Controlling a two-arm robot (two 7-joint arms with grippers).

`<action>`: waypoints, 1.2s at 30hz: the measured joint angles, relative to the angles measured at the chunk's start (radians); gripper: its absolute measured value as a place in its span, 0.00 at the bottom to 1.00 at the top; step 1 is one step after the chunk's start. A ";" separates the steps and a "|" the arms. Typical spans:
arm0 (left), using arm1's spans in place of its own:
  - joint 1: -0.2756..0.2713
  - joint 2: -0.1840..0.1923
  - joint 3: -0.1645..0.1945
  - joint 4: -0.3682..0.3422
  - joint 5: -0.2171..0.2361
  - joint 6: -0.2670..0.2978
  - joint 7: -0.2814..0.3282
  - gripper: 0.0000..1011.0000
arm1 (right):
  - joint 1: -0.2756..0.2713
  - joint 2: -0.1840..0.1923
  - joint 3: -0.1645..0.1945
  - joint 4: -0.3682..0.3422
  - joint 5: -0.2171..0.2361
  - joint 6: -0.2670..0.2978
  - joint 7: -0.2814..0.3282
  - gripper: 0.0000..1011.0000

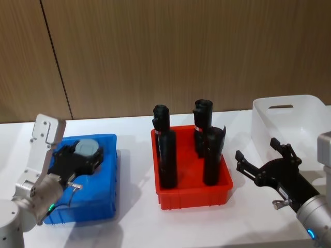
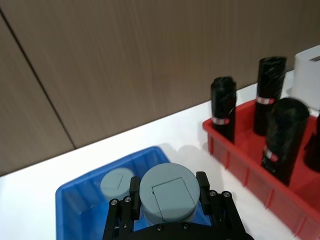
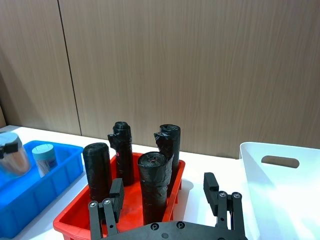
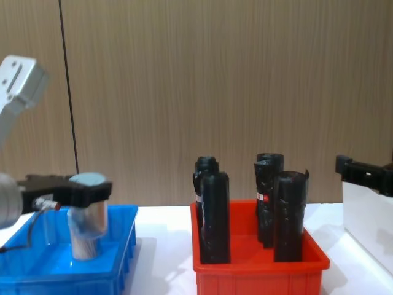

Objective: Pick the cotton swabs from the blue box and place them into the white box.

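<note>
Left wrist view puts my left gripper [image 2: 169, 194] at the bottom centre of the frame, its fingers [image 2: 134, 186] pinching a tub of cotton swabs [image 2: 168, 197] from both sides just at the grey-blue lid. I hold it high on the body so it hangs upright and the lid stays on. In the chest view, at the left of the frame, the tub [image 4: 85, 233] stands vertical inside the blue box [image 4: 126, 246]. Its base looks a little off the floor, though I cannot be sure from that angle. A second tub [image 2: 116, 184] stands just beside it in the same box, to the left in the wrist frame, apart from my fingers, so it should not be dragged along. Outward from there, in the centre of the head view, the red bin [image 1: 194, 199] sits between the blue box [image 1: 98, 201] and the white box [image 1: 295, 111]. Its black rolls [image 1: 167, 157] stand tall, so I judge the carry needs height before it goes sideways. My right gripper [image 1: 257, 150] hovers at the lower right of that frame with its fingers spread, holding nothing. It sits just beside the white box, probably ready to take the tub or simply waiting.
</note>
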 joint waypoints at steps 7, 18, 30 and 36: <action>-0.020 -0.013 0.005 -0.030 -0.005 -0.008 -0.060 0.66 | 0.000 0.000 0.000 0.000 0.000 0.000 0.000 0.99; -0.063 -0.034 0.013 -0.064 -0.031 0.008 -0.192 0.66 | 0.000 0.000 0.000 0.000 0.000 0.000 0.000 0.99; -0.120 -0.057 0.022 -0.075 -0.060 0.057 -0.349 0.66 | 0.000 0.000 0.000 0.000 0.000 0.000 0.000 0.99; -0.167 -0.078 0.031 -0.067 -0.077 0.105 -0.445 0.66 | 0.000 0.000 0.000 0.000 0.000 0.000 0.000 0.99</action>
